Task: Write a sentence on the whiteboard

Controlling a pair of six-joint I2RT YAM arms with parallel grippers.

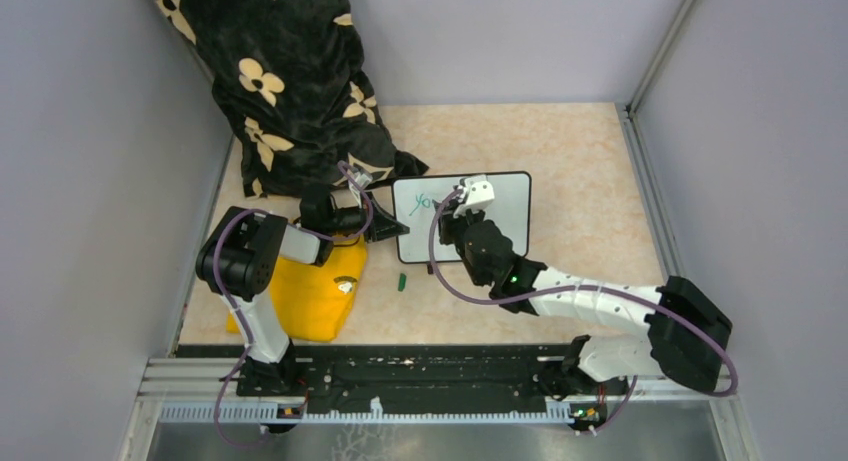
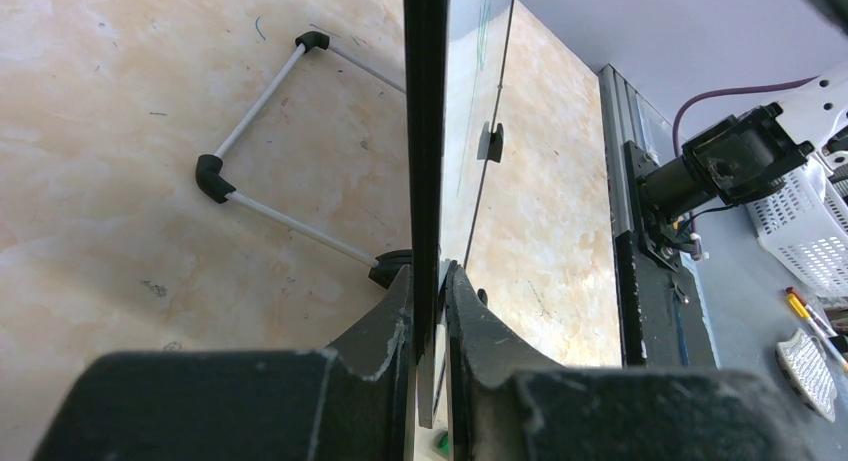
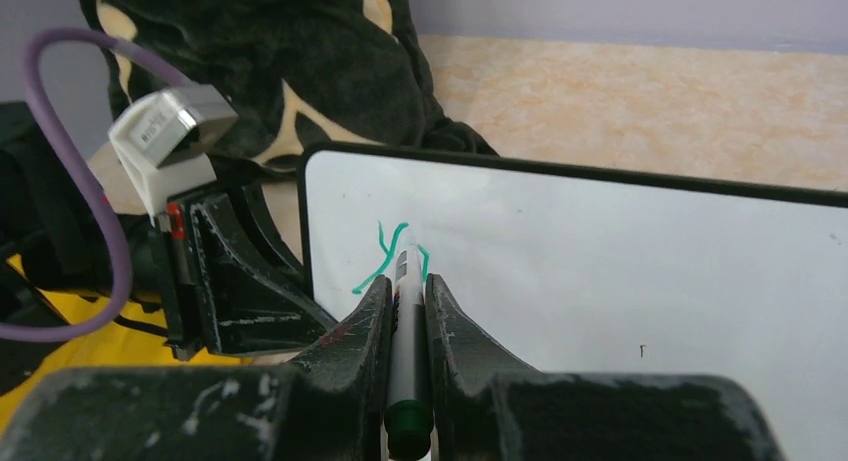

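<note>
The whiteboard (image 1: 510, 196) stands tilted at mid table, white with a thin black frame. Green marker strokes (image 1: 423, 201), the start of the sentence, sit at its upper left and read about "yo"; they also show in the right wrist view (image 3: 385, 256). My left gripper (image 1: 392, 228) is shut on the board's left edge, seen edge-on (image 2: 425, 131) between my fingers (image 2: 390, 321). My right gripper (image 1: 462, 203) is shut on a green-ended marker (image 3: 405, 321), its tip against the board (image 3: 600, 261) at the strokes.
A green marker cap (image 1: 401, 281) lies on the table in front of the board. A yellow cloth (image 1: 310, 296) lies under the left arm. A black floral cloth (image 1: 290, 81) is heaped at the back left. The board's wire stand (image 2: 260, 101) rests behind it.
</note>
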